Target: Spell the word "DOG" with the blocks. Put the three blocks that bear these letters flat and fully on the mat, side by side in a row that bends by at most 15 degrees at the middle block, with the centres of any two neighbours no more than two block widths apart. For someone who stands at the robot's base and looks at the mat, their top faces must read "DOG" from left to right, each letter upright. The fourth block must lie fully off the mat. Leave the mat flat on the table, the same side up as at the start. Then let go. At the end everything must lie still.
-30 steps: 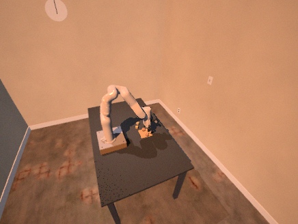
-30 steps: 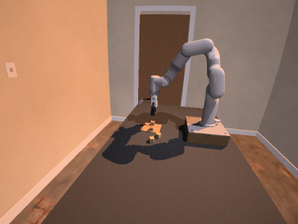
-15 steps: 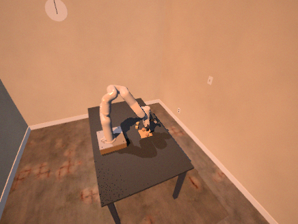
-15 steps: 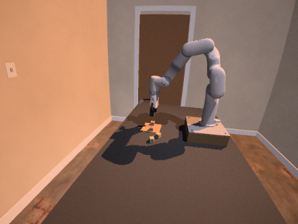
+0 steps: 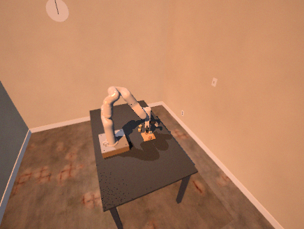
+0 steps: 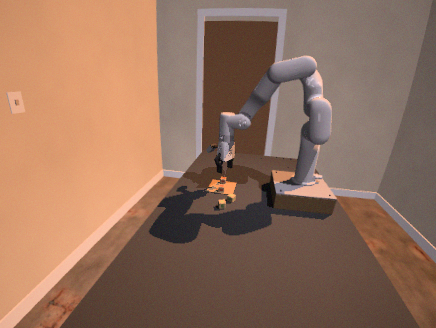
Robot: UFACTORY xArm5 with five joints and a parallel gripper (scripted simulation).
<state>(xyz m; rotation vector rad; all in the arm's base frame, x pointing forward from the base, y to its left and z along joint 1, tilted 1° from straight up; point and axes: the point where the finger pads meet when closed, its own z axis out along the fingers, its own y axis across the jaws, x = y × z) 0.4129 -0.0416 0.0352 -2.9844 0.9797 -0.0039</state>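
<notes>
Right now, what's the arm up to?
The single arm hangs its gripper open and empty just above the orange mat. Small blocks lie on the mat, and two more blocks sit off it on the dark table. The letters are too small to read, so the spelling can't be checked.
</notes>
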